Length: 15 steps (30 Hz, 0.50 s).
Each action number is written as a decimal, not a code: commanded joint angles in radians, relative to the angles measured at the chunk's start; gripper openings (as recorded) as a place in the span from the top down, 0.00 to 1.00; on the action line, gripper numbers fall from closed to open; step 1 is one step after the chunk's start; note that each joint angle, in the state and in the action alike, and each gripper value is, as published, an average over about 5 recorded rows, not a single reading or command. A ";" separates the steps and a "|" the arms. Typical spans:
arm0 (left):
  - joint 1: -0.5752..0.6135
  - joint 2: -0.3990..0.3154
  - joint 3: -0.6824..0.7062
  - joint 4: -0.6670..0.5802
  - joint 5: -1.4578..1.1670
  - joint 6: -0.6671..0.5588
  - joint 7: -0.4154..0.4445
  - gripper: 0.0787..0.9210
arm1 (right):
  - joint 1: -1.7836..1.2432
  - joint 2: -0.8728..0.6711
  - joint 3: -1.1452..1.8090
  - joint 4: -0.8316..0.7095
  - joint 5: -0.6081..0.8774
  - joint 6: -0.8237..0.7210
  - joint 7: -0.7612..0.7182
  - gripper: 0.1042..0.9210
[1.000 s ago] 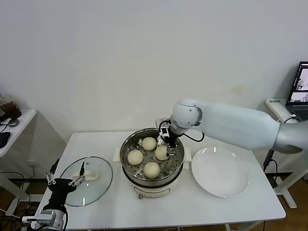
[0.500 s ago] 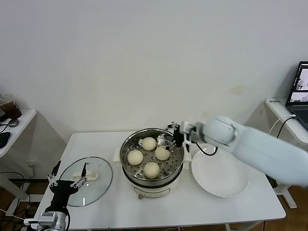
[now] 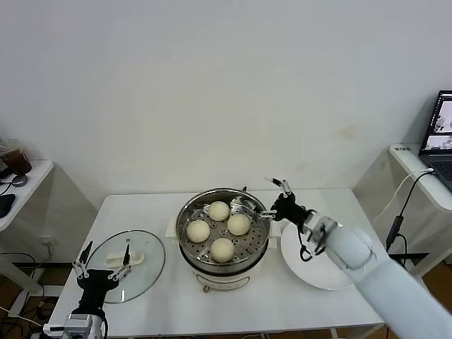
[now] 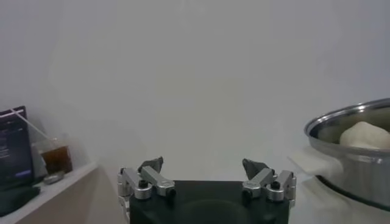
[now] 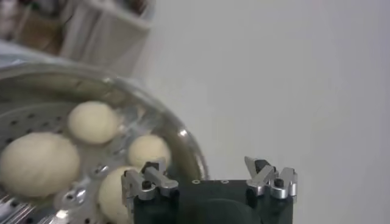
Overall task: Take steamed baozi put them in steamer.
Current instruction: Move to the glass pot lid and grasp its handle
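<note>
Head view, right gripper (image 3: 276, 198): hanging in the centre-right of the frame with fingers spread and nothing between them, just beside the steamer's right rim and above the plate's near edge.
Head view, left gripper (image 3: 103, 258): sitting at the lower left, fingers splayed and grasping nothing, over the front edge of the glass lid (image 3: 128, 265).
Steamer (image 3: 189, 249): standing mid-frame on the white table (image 3: 282, 304), its perforated tray showing inside.
Steamed baozi (image 3: 222, 250): all four lying on the tray inside the steamer, apart from both grippers.
Plate (image 3: 332, 265): lying right of the steamer, partly covered by the right arm.
Room: a plain white wall is filling the upper frame; a laptop (image 3: 440, 133) is sitting on a side table at the right edge, and a dark drink cup (image 3: 13, 157) at the left edge.
Right wrist view: looking into the steamer at the buns, with a side table at the frame's upper left that the head view is showing at its left edge.
Left wrist view: showing the steamer wall side-on, one bun peeking over the rim, and the cup with a straw.
</note>
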 commanded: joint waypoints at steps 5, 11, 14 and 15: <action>0.028 0.016 -0.055 0.105 0.364 -0.077 -0.076 0.12 | -0.619 0.512 0.756 0.079 -0.242 0.413 0.004 0.12; 0.042 0.071 -0.096 0.215 0.826 -0.201 -0.165 0.12 | -0.714 0.582 0.858 0.081 -0.164 0.325 0.079 0.12; 0.060 0.126 -0.092 0.264 1.049 -0.232 -0.199 0.12 | -0.735 0.596 0.876 0.063 -0.106 0.241 0.111 0.12; 0.063 0.142 -0.088 0.276 1.102 -0.238 -0.205 0.12 | -0.739 0.599 0.878 0.057 -0.088 0.218 0.114 0.12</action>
